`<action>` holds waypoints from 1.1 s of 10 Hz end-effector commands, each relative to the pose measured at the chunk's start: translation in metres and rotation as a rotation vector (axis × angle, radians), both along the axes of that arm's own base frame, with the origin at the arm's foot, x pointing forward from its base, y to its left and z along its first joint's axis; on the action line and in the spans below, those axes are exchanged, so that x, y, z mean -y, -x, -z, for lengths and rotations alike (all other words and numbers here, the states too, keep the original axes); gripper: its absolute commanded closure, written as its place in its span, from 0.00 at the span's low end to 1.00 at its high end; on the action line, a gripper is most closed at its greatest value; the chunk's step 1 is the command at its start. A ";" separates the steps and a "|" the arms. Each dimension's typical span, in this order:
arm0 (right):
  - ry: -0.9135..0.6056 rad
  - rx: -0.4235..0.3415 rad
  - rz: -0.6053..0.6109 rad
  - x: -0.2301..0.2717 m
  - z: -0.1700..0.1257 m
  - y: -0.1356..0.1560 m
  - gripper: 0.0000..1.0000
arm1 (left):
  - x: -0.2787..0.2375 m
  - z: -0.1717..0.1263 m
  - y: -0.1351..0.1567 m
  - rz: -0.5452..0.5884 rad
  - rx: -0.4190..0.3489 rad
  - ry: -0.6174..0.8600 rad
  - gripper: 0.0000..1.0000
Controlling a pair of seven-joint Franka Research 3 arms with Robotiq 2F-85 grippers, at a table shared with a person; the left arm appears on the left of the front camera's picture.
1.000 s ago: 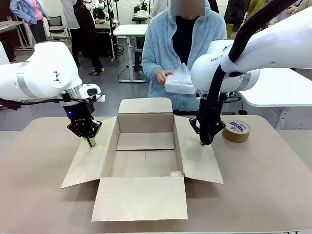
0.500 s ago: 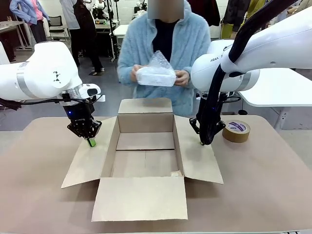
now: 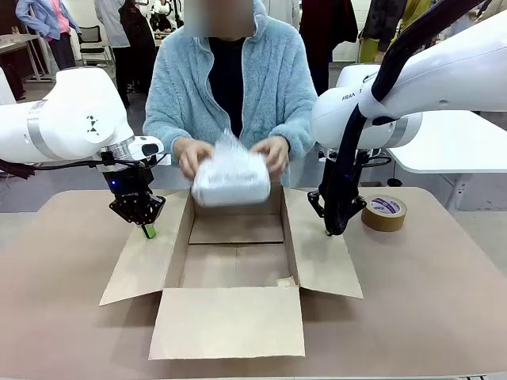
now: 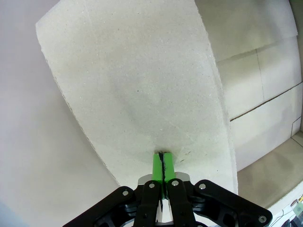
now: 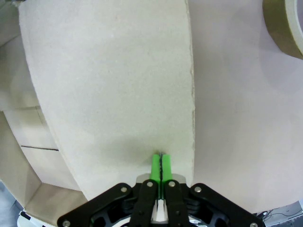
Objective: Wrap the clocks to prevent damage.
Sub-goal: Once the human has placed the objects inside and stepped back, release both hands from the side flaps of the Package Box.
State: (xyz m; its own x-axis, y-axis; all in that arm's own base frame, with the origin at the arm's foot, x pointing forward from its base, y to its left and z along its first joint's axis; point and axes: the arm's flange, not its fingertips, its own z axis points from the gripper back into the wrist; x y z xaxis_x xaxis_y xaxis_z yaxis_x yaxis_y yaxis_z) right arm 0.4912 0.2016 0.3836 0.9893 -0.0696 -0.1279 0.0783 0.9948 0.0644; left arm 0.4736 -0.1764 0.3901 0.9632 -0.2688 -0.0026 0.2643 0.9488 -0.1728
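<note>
one cardboard box (image 3: 234,265), open, four flaps spread out, plain brown corrugated board with a matte surface. one bundle, the clocks (image 3: 231,179): flat, rectangular, whitish-grey, in clear crinkly bubble wrap that bunches up on top, a bit motion-blurred. it is held by a person's hands (image 3: 190,156), one on each end, just above the far end of the box, not resting in it. one tape roll (image 3: 384,212), brown ring with a white label on top, lying flat on the table (image 3: 428,301) well right of the box. two grippers. left gripper (image 3: 148,230) is clenched, green pads pressed together with nothing between them, tip pushed down on the left side flap (image 3: 146,261) near its outer edge; in the left wrist view the pads meet at the board surface. right gripper (image 3: 329,231) is likewise clamped on nothing, tip pressing the right side flap (image 3: 321,257) near its outer edge. table top is smooth pale brown.
</note>
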 end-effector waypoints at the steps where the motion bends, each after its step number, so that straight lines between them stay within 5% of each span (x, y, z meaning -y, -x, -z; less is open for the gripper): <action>1: 0.001 -0.001 0.006 -0.001 -0.001 0.001 1.00 | -0.001 0.002 0.001 0.001 -0.001 -0.003 1.00; 11: 0.001 -0.001 0.006 -0.001 -0.001 0.001 1.00 | -0.001 0.002 0.001 0.001 -0.001 -0.003 1.00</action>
